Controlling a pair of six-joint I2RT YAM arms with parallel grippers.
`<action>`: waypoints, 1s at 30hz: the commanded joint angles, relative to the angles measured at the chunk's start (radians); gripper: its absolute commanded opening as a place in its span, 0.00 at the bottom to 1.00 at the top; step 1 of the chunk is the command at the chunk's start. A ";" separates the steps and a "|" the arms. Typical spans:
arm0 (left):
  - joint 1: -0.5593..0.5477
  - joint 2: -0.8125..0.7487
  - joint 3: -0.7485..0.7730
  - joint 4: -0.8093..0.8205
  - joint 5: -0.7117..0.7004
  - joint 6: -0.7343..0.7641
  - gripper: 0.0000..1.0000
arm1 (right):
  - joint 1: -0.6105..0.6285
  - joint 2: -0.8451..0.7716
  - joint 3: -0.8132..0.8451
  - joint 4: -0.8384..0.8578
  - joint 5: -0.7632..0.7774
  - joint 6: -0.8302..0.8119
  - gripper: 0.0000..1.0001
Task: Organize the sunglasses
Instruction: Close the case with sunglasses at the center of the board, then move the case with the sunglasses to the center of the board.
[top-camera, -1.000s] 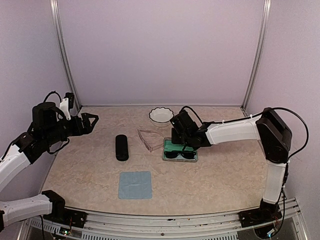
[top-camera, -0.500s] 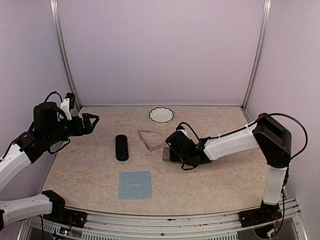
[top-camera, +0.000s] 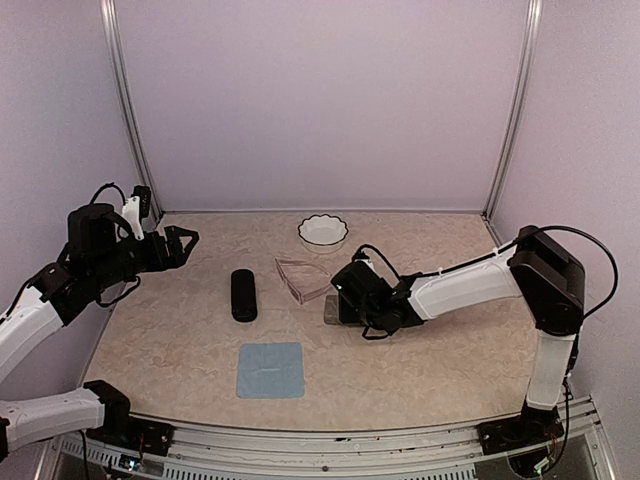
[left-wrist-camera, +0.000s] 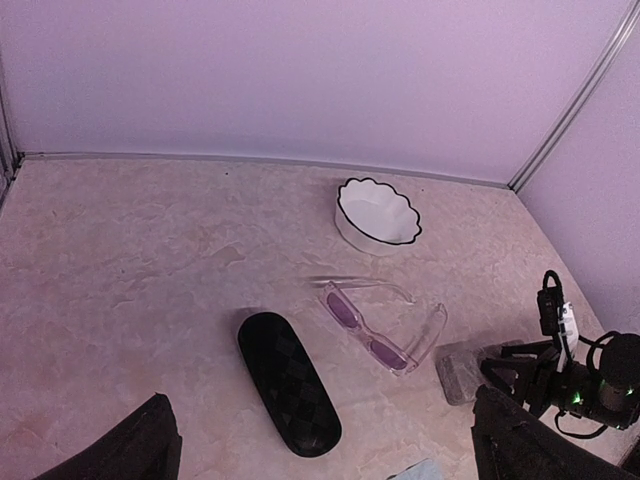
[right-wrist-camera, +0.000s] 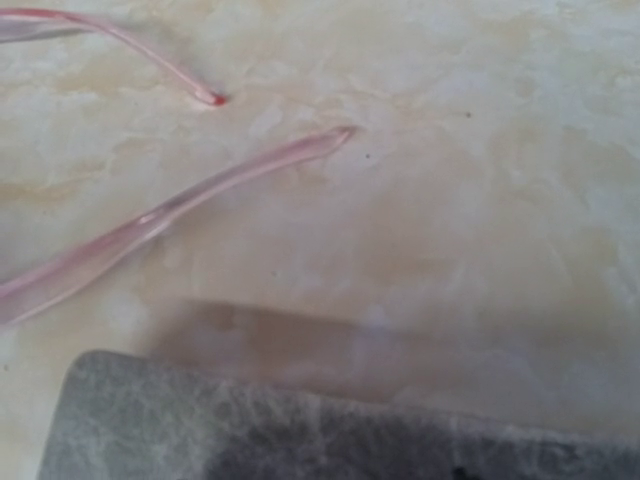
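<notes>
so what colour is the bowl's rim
Black, on the white bowl; clearest in the left wrist view.

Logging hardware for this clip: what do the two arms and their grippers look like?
The left arm and right arm look alike: white shell links between bulky black joint housings, with thin black cables looping outside the joints. The left gripper and right gripper are black. No markings are readable.

On the table (top-camera: 450, 350), you find the bowl (top-camera: 323, 230) at rear centre. Before it lie the sunglasses (left-wrist-camera: 368, 333). The long case (top-camera: 243, 295) lies to their left, and the flat case (left-wrist-camera: 458, 372) just to their right, partly beneath the right hand (top-camera: 345, 300). The cloth (top-camera: 271, 369) lies nearest you, before the long case.
</notes>
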 joint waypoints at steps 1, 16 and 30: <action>0.008 -0.005 -0.006 0.023 0.004 0.000 0.99 | 0.005 -0.018 -0.011 -0.128 -0.058 -0.020 0.55; 0.008 -0.014 -0.007 0.022 0.003 -0.003 0.99 | 0.010 -0.131 0.123 -0.098 -0.236 -0.169 0.52; 0.008 -0.028 -0.010 0.021 -0.010 -0.008 0.99 | 0.024 0.088 0.300 -0.112 -0.457 -0.170 0.40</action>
